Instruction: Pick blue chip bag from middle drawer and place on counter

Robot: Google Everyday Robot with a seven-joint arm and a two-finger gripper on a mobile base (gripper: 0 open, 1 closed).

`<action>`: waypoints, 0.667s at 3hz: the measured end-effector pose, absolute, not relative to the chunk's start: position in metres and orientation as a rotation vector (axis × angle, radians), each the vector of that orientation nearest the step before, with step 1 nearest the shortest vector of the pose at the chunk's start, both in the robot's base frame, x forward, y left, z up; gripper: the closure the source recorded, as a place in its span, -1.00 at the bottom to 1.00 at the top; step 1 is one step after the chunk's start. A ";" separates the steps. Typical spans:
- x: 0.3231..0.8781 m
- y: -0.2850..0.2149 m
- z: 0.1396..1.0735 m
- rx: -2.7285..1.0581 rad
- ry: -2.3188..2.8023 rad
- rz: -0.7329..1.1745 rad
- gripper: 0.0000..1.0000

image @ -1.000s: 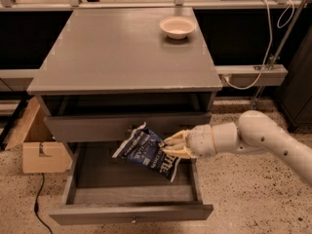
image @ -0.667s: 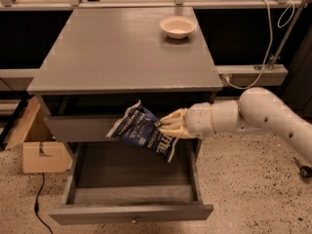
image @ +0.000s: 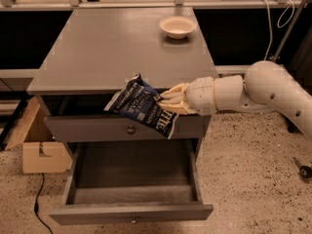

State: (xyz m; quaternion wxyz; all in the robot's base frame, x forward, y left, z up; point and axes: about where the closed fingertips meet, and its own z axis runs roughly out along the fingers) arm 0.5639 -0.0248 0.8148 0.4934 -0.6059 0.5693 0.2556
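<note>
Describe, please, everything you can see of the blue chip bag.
The bag is dark navy and crinkly, with white lettering and a white label patch. It hangs tilted in the air, pinched at one edge by the end effector, before the front edge of the counter and above the open drawer.

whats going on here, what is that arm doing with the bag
The robot's one arm reaches in from the right, and its gripper is shut on the right edge of the blue chip bag. The bag hangs in the air above the open middle drawer, about level with the front edge of the counter, and is not yet set on it. A cream bowl sits at the back right of the counter.
</note>
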 end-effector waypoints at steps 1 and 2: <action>0.589 -0.020 0.859 -1.467 1.345 0.544 1.00; 0.629 -0.018 0.928 -1.450 1.350 0.381 1.00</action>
